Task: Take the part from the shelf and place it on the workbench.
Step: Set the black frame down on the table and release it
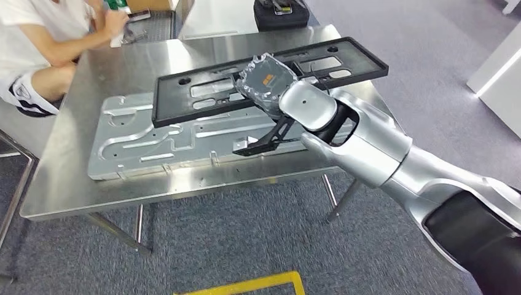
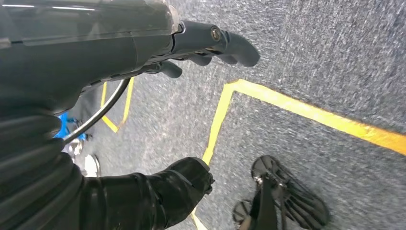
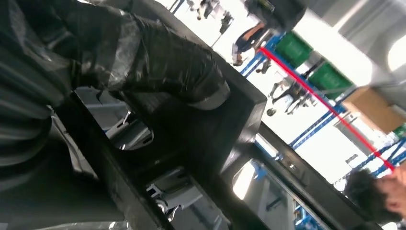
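Note:
The part is a long black plastic frame with several cut-outs. It lies slantwise just above the steel workbench, over a large silver stamped plate. My right hand, wrapped in clear film, grips the frame near its middle. A black bracket reaches down from the frame toward the plate. In the right wrist view my thumb presses on the frame's black bar. My left hand hangs over the carpet, fingers apart, holding nothing.
A person sits at the workbench's far left corner, handling small items. A black bag stands beyond the far edge. A white cabinet is at the right. Yellow floor tape lies in front of the bench.

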Motion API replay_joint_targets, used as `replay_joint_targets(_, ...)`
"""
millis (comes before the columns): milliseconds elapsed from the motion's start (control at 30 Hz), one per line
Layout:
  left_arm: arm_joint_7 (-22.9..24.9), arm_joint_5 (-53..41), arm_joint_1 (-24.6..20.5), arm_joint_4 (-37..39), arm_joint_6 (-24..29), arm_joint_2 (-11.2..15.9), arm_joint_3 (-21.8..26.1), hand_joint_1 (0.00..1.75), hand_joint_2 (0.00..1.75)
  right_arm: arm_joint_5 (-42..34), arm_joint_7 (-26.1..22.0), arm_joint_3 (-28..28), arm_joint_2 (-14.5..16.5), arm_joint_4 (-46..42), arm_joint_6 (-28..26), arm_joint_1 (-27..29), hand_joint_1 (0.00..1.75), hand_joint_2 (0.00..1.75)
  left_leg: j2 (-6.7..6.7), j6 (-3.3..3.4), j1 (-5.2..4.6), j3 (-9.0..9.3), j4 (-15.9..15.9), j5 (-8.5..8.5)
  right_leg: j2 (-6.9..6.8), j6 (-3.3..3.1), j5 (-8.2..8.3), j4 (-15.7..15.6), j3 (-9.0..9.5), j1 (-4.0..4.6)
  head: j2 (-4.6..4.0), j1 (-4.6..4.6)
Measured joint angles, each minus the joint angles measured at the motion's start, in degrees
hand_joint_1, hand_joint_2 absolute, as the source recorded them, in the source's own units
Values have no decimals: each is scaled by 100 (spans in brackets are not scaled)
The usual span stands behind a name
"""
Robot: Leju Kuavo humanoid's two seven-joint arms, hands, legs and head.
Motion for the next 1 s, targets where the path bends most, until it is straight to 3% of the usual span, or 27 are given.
replay_joint_targets(100,1,-8,-31,-1,13,1,0,0,175,-10,34,3,121,24,-28,160,175,175,24,-94,-2,16,2,-51,16,-50,-72,-132,96,-13,0,3)
replay_joint_targets(167,-2,-16,-44,-2,28,1,0,0,175,-5,63,6,189,36,-54,260,175,175,33,-154,1,-100,308,-205,9,-102,-98,-206,215,-65,1,-9)
replay_joint_targets(233,-5,-17,-41,-2,39,-1,0,0,175,0,93,13,251,50,-79,344,175,175,36,-207,27,-507,1016,-446,-2,-141,-153,-223,293,-70,1,-22)
replay_joint_targets(267,-5,-17,-41,-2,42,0,0,0,175,0,100,19,275,59,-83,391,175,175,36,-231,38,-742,1357,-516,-2,-146,-187,-218,327,-70,0,-21)
replay_joint_targets(300,-6,-17,-37,-2,44,1,0,0,175,0,103,28,295,67,-85,440,175,175,37,-249,49,-906,1536,-483,-1,-141,-228,-213,369,-72,0,-21)
replay_joint_targets(333,-6,-17,-30,-2,45,3,0,0,175,0,104,38,309,73,-85,482,175,175,39,-262,59,-967,1505,-336,1,-132,-273,-205,419,-76,0,-21)
replay_joint_targets(367,-6,-17,-20,-2,46,5,0,0,175,0,104,45,319,78,-85,510,175,175,43,-270,71,-909,1241,-83,4,-115,-325,-193,477,-84,-1,-21)
replay_joint_targets(433,-6,-19,3,-2,48,8,0,0,175,2,109,53,334,83,-87,527,175,175,56,-275,76,-635,498,365,12,-59,-433,-168,569,-85,0,-22)
replay_joint_targets(467,-7,-20,4,-1,49,9,-1,0,175,4,113,54,341,86,-90,525,175,175,59,-252,68,-522,235,452,17,-26,-471,-157,585,-77,0,-23)
replay_joint_targets(633,-9,-25,-12,0,50,6,-2,0,175,6,121,58,362,97,-106,527,175,175,47,-58,50,-386,32,333,8,115,-606,-78,573,-68,0,-22)
replay_joint_targets(700,-10,-28,-4,0,54,6,-2,0,175,5,137,58,368,97,-128,530,175,175,52,23,54,-314,4,289,2,145,-832,450,304,-77,0,-19)
replay_joint_targets(767,-1,-31,-2,-1,66,6,-2,0,175,13,167,57,368,97,-142,573,175,175,46,72,36,-253,4,229,3,152,-1052,1224,-175,-71,0,-19)
replay_joint_targets(800,8,-32,-2,-1,74,6,-2,0,175,20,179,57,368,97,-141,606,175,175,37,81,24,-211,4,195,3,148,-1042,1457,-364,-70,1,-20)
replay_joint_targets(833,18,-34,-1,-1,81,6,-2,0,175,30,187,56,368,97,-139,636,175,175,26,85,11,-158,5,156,3,132,-906,1477,-457,-67,0,-19)
replay_joint_targets(867,26,-35,-1,-1,85,6,-2,0,175,41,192,57,368,97,-138,654,175,175,16,85,-5,-93,5,114,3,102,-661,1267,-439,-60,0,-19)
replay_joint_targets(933,36,-36,6,0,87,-5,-2,0,175,70,196,57,368,98,-139,661,175,175,7,76,-32,33,2,27,1,2,-130,545,-221,-22,-1,-23)
replay_joint_targets(967,37,-37,7,0,87,-13,-2,0,175,84,197,57,368,100,-140,655,175,175,5,62,-43,68,2,-8,-2,-44,14,245,-103,5,-1,-22)
replay_joint_targets(1000,34,-42,5,0,86,-21,-2,0,175,95,198,57,373,103,-141,650,175,175,6,43,-43,78,2,-29,-6,-78,47,60,-24,30,-1,-23)
